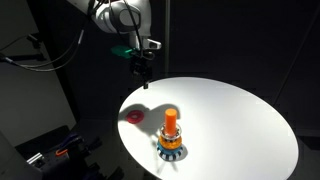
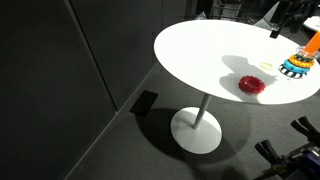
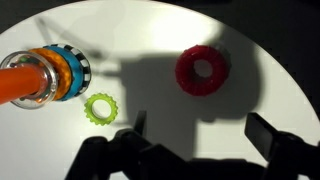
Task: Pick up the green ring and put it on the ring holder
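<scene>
The green ring [image 3: 100,107] is a small toothed ring lying flat on the white round table [image 1: 240,120]. It lies just beside the ring holder [image 3: 45,78], an orange peg on a blue, white and yellow banded base, which shows in both exterior views [image 1: 171,135] [image 2: 300,62]. In an exterior view the green ring [image 2: 265,67] is a faint speck. A flat red ring [image 3: 203,69] lies farther off on the table. My gripper [image 3: 200,135] is open and empty. It hangs well above the table near the table's edge [image 1: 140,62].
The table stands on a single pedestal with a round white foot [image 2: 197,130]. The surroundings are dark, with black panels [image 2: 60,80] beside the table and some equipment on the floor [image 1: 60,150].
</scene>
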